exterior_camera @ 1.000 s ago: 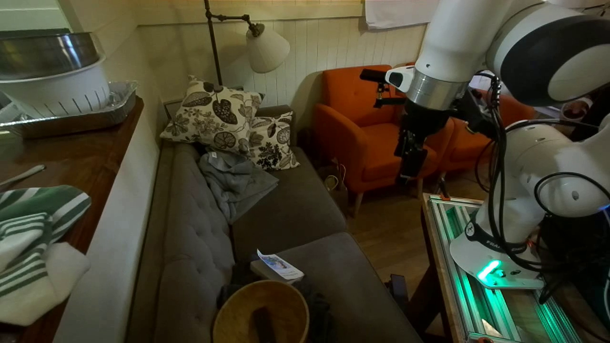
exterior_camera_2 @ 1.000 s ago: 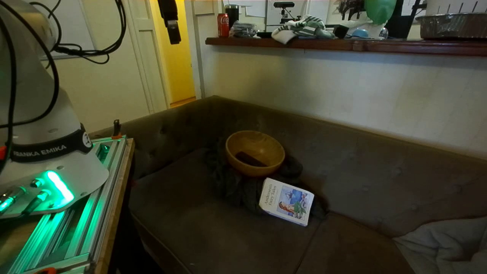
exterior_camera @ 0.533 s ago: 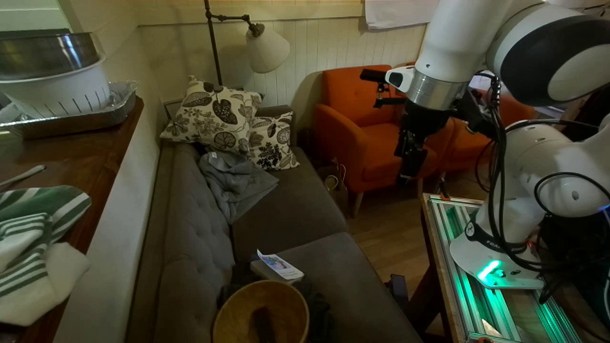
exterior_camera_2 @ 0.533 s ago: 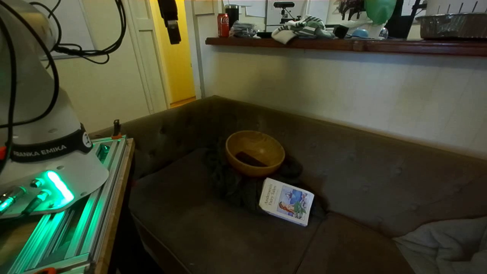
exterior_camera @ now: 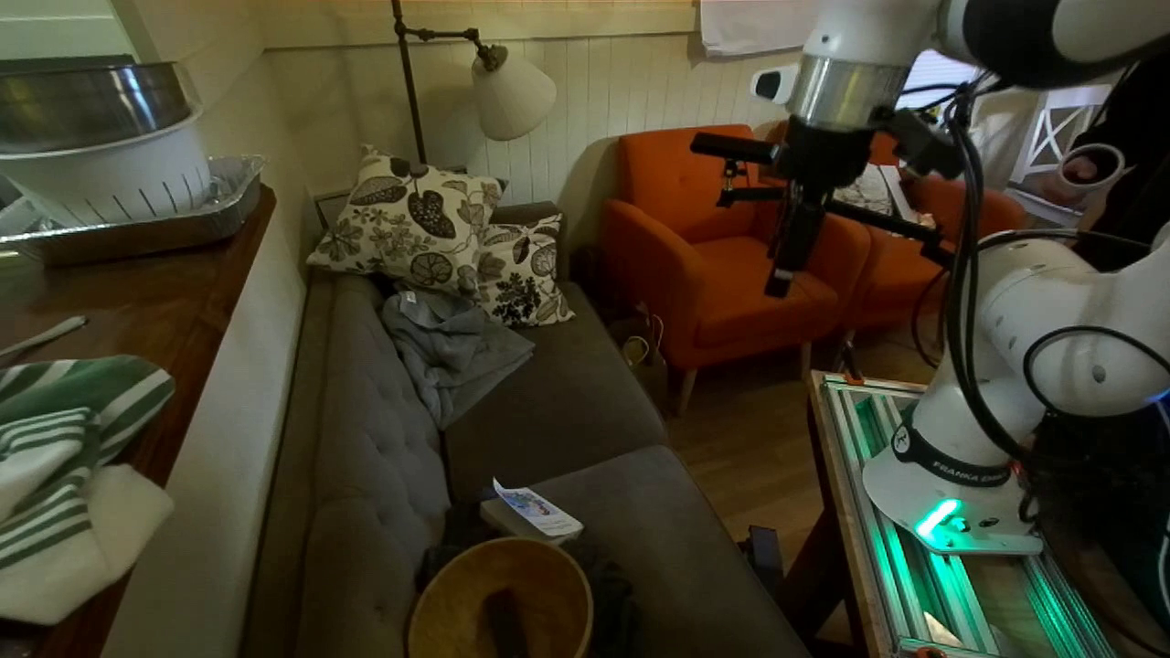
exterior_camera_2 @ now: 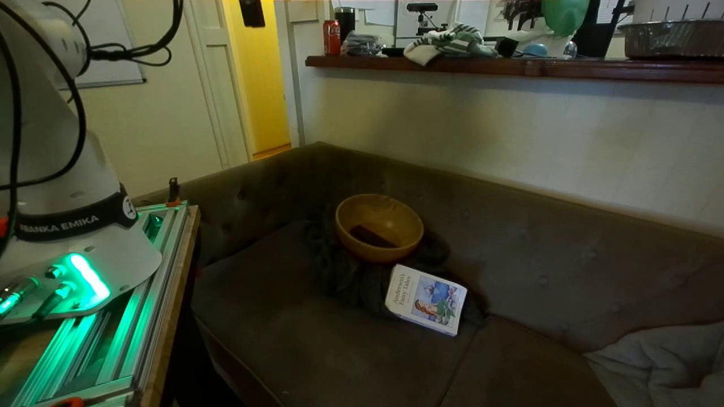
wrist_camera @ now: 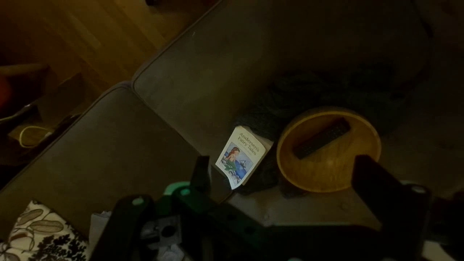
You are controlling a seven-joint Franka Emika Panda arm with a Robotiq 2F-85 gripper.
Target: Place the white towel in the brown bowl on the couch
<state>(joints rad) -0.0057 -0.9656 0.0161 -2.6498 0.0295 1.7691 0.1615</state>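
The couch [exterior_camera_2: 271, 339] is brownish grey, with a tufted back. On its seat lies a crumpled dark cloth [exterior_camera_2: 350, 282]; the wooden bowl [exterior_camera_2: 393, 217] stands on this cloth, and the Andersen's Fairy Tales paperback [exterior_camera_2: 427, 299] lies near the bowl. Further along, a grey cloth [exterior_camera: 452, 347] is spread over back and seat, just beside two leaf-patterned pillows [exterior_camera: 416, 219].

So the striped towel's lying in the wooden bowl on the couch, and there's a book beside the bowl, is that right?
Not quite. The striped towel lies on the ledge, as both exterior views show, not in the wooden bowl. The bowl is on the couch, with the book beside it.
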